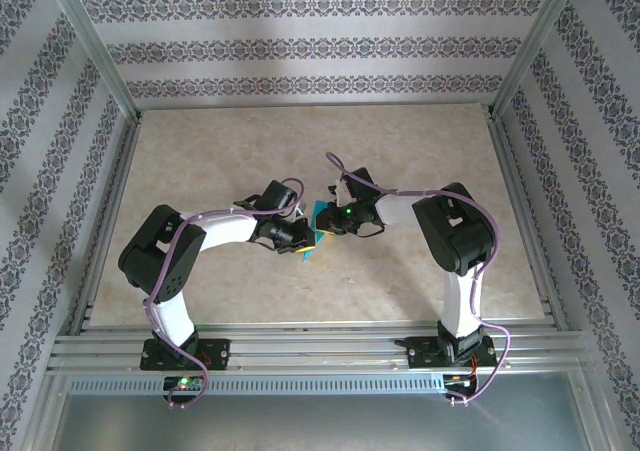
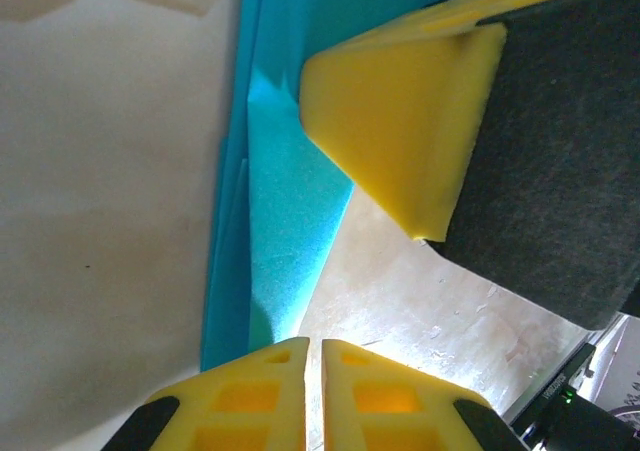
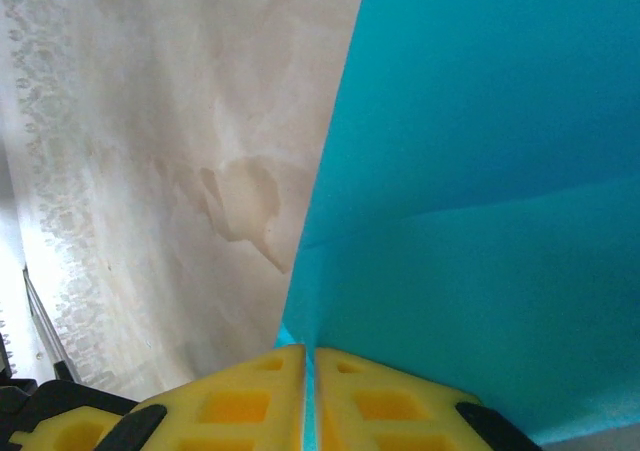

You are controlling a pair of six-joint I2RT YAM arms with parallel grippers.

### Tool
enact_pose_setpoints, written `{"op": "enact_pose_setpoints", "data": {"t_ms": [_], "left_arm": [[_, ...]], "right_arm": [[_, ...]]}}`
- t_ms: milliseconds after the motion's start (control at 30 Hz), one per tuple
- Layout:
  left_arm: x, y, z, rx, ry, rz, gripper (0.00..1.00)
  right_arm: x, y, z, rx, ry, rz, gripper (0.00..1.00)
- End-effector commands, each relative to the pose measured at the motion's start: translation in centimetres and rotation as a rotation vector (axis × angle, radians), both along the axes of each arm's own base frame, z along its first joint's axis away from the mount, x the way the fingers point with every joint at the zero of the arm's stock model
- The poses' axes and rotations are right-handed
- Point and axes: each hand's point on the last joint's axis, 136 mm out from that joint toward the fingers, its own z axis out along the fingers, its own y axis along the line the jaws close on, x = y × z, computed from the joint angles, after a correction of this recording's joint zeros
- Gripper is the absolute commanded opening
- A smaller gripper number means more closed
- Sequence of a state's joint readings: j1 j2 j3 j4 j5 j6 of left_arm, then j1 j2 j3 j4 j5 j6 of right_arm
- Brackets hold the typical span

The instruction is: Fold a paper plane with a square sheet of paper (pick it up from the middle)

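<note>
Near table centre, creased teal paper

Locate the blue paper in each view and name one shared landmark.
Top external: blue paper, small, at the middle.
Left wrist: blue paper, upright strip left of centre.
Right wrist: blue paper across the right half.
Shared landmark: the beige marbled table.

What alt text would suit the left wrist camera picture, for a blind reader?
Folded teal-blue paper extends up from the closed yellow fingers of the left hand. The right hand's yellow finger meets it from the upper right, above a beige table.
</note>
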State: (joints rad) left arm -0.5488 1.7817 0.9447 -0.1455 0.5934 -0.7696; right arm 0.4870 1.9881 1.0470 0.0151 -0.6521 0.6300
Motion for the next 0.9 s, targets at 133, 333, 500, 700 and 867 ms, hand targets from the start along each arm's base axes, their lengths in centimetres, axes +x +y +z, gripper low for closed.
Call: {"op": "enact_pose_setpoints", "data": {"t_ms": [133, 333, 500, 700, 867], "left_arm": [[-1.6, 1.1, -2.3, 0.095, 0.051, -0.028, 0.10], [-2.3, 1.7, -3.1, 0.146, 0.062, -0.042, 0.09], [-3.1, 2.1, -3.8, 0.185, 0.080, -0.055, 0.09], [-2.7, 2.1, -2.1, 0.195, 0.041, -0.063, 0.09], [-0.9, 0.2, 2.7, 0.074, -0.072, -0.044, 0.12]], "right_arm": [[-2.1, -4.3, -7.3, -0.260, 0.125, -0.072, 0.17], [-2.2, -4.4, -7.5, -0.268, 0.136, -0.076, 0.17], [-2.4, -4.6, -7.6, -0.280, 0.143, -0.081, 0.17], [-2.4, -4.8, -7.7, -0.287, 0.149, -0.082, 0.17], [-2.5, -4.8, -7.9, -0.289, 0.156, -0.081, 0.17]]}}
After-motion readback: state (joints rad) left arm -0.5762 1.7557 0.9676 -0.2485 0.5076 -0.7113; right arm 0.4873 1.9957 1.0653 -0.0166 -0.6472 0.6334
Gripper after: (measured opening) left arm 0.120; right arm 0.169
